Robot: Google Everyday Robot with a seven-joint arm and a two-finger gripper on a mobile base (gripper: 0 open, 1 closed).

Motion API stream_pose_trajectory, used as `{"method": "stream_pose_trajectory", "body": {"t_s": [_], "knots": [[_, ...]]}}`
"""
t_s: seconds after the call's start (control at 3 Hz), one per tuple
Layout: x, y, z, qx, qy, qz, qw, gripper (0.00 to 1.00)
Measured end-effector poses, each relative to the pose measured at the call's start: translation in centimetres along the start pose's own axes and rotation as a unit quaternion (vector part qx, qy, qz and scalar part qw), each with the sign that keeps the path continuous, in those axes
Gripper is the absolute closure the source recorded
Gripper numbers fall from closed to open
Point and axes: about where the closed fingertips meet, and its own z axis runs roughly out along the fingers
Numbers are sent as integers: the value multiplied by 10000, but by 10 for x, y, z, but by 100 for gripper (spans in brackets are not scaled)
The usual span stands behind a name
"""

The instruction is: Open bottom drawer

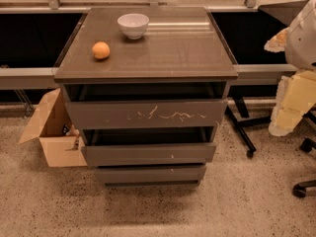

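Camera view, one cabinet [168, 48] with three drawer fronts. Item: bottom drawer [150, 174], the lowest and narrowest front, just above the speckled floor [148, 211] and tucked under the edge of the middle drawer [148, 153]. Item: top drawer [145, 114], scratched. Item: my gripper [295, 105], far right, well apart from the cabinet; spread or closed, I cannot tell. Open floor runs before the fronts. Left flank: cardboard box [52, 132] just beside the cabinet. Right flank: black chair legs [242, 132]. On top: bowl [133, 25] and orange [100, 50], apart.
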Motion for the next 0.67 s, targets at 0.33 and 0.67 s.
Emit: {"method": "stream_pose_trajectory", "body": {"t_s": [0.33, 0.67], "knots": [[-3, 3, 14, -169, -117, -164, 9997, 0], [-5, 7, 28, -358, -234, -278, 9987, 0]]}}
